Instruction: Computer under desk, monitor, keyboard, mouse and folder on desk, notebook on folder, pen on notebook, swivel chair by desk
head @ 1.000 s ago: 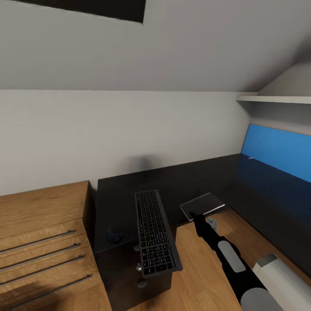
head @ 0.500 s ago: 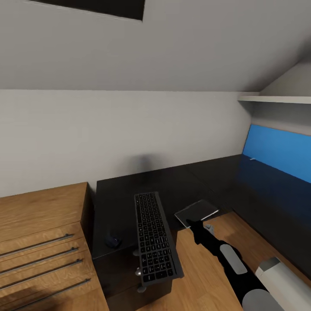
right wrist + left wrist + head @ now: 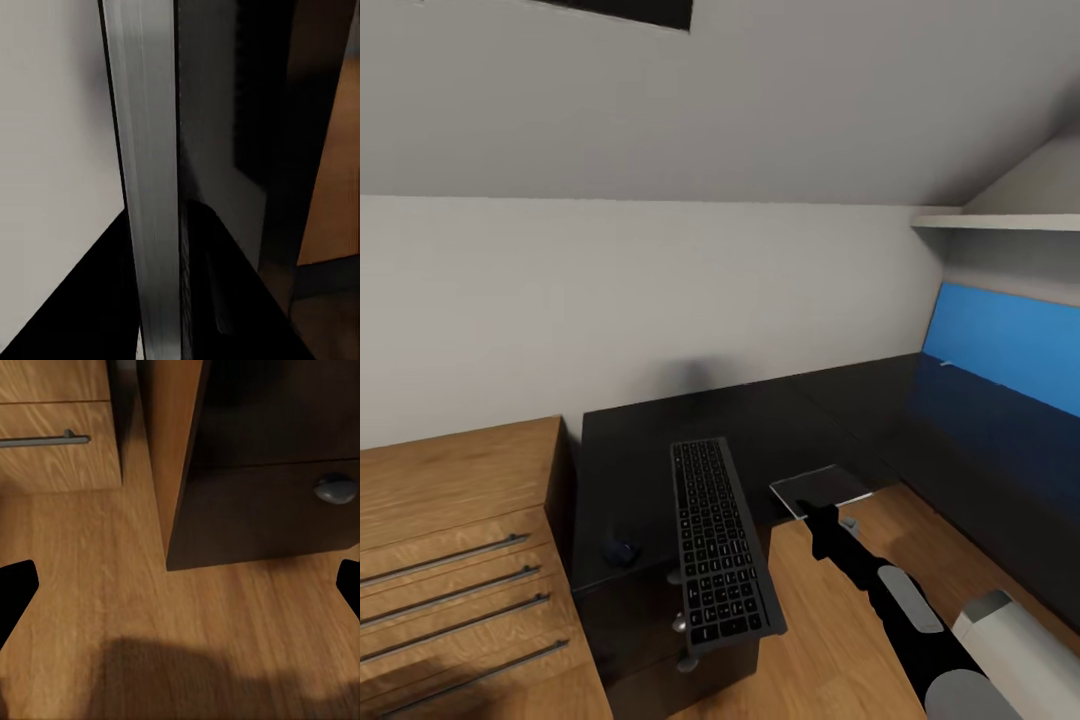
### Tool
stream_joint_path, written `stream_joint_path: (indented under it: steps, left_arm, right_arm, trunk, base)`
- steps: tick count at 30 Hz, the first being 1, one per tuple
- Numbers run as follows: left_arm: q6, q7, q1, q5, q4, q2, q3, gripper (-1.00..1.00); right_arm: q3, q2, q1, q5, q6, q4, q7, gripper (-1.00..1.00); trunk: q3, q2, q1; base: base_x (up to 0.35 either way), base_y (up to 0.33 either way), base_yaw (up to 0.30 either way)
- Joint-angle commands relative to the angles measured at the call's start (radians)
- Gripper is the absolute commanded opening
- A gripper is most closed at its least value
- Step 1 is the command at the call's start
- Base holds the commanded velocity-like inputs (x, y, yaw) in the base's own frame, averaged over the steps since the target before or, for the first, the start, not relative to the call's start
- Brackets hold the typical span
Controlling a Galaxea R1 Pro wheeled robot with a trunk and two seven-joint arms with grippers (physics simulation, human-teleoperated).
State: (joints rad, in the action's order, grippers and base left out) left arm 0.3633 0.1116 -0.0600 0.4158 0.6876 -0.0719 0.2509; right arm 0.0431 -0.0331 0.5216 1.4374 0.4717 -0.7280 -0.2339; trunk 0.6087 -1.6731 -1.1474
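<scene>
The black desk (image 3: pixel 660 450) runs along the wall. The slim black keyboard (image 3: pixel 718 545) lies on it lengthwise, its near end hanging over the front edge above the drawer unit (image 3: pixel 640 625). A small dark mouse (image 3: pixel 622 550) sits left of the keyboard. My right gripper (image 3: pixel 815 508) is shut on the near edge of the thin dark grey notebook (image 3: pixel 822 488), held about level at the desk's inner corner, partly over the floor. The right wrist view has the notebook's pale edge (image 3: pixel 150 187) running between the fingers. My left gripper (image 3: pixel 180 592) is open, low over the wooden floor.
A light wooden chest of drawers (image 3: pixel 450 520) with bar handles stands left of the desk. A bright blue panel (image 3: pixel 1000 345) rises behind the desk's right arm, under a white shelf (image 3: pixel 1000 222). A silver drawer knob (image 3: pixel 335 487) is near the left gripper.
The head view has shifted slightly. My right gripper still holds the notebook at about the same spot at the desk's inner corner. Keyboard and mouse have not moved.
</scene>
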Motion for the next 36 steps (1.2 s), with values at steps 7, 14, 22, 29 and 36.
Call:
stream_joint_path:
  steps: [7,14,22,29,36]
  left_arm:
    - [0.003,0.010,0.000,0.006,0.001,-0.002,0.008,1.00]
    - [0.003,0.013,0.000,0.007,-0.005,0.004,0.003,1.00]
    - [0.002,0.013,0.000,0.006,-0.005,0.007,0.004,1.00]
    - [0.003,0.013,0.000,0.006,-0.005,0.007,0.004,1.00]
    - [0.003,0.013,0.000,0.006,-0.005,0.007,0.004,1.00]
  right_arm:
    - [0.001,-0.041,0.001,0.009,0.006,-0.004,-0.013,-1.00]
    - [-0.007,-0.053,0.000,-0.017,0.007,-0.004,-0.027,-1.00]
    - [-0.001,-0.056,0.000,-0.014,0.007,-0.004,-0.023,-1.00]
    - [0.000,-0.056,0.000,-0.014,0.007,-0.003,-0.023,-1.00]
    - [0.000,-0.056,0.000,-0.012,0.008,-0.001,-0.023,-1.00]
  trunk:
    - [0.023,-0.050,-0.027]
    - [0.023,-0.050,-0.027]
    - [0.023,-0.050,-0.027]
    - [0.023,-0.050,-0.027]
    - [0.023,-0.050,-0.027]
  base:
    - [0.000,0.000,0.000]
    - [0.000,0.000,0.000]
    - [0.000,0.000,0.000]
    - [0.000,0.000,0.000]
    - [0.000,0.000,0.000]
